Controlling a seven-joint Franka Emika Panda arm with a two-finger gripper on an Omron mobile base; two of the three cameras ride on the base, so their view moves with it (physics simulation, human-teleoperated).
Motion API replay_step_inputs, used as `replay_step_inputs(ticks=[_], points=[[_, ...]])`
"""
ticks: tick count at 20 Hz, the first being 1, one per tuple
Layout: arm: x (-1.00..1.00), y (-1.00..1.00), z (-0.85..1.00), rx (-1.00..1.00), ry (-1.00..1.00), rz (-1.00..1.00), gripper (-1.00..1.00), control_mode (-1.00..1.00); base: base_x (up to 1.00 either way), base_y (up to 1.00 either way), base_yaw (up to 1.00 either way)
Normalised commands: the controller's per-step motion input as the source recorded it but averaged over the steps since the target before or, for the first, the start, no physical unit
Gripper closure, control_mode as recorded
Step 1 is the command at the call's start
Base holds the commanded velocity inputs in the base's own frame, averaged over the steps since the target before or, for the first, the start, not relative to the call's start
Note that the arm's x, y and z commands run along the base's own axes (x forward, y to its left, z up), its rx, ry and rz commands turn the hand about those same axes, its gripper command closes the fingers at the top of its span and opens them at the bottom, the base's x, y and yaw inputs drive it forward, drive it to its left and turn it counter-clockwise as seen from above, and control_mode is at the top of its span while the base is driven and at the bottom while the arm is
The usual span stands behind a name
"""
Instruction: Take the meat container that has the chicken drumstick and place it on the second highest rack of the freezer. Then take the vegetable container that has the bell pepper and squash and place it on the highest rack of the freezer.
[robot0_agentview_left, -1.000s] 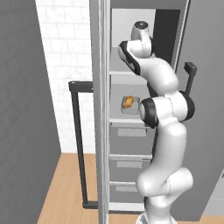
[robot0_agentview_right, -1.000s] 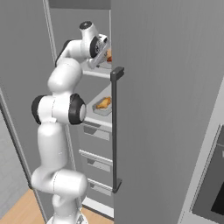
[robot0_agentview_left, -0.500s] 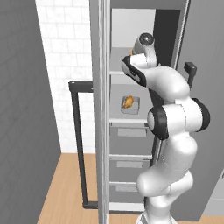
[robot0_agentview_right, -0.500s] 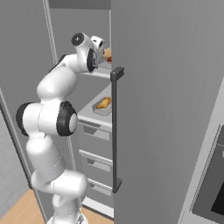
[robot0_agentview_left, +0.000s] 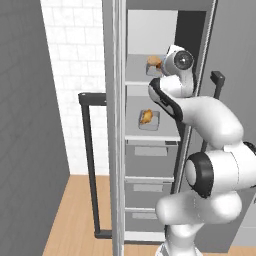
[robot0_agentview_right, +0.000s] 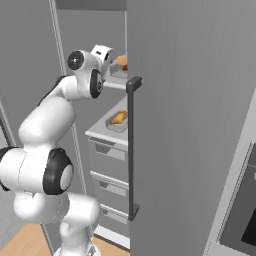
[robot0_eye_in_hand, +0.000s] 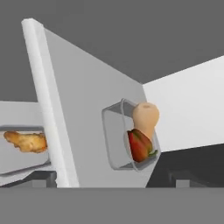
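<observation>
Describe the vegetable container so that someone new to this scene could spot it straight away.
Find the freezer, the tall grey cabinet standing open, and look at the highest rack. The vegetable container sits there, a shallow clear tray holding a pale tan squash and a red bell pepper. The tray on the rack below holds a golden-brown chicken drumstick instead.

Bare highest rack surrounds the vegetable container.
</observation>
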Motion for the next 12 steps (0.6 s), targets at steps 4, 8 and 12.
replay_step_inputs(ticks=[4,8,12], points=[[-1.0,0.11,0.2,0.0,0.01,0.01,-1.0,-1.0,0.0,0.0,0.0],[-1.0,0.16,0.0,0.0,0.18,0.07,-1.0,-1.0,0.0,0.0,0.0],[-1.0,0.06,-0.3,0.07,0.15,0.05,-1.0,-1.0,0.0,0.0,0.0]])
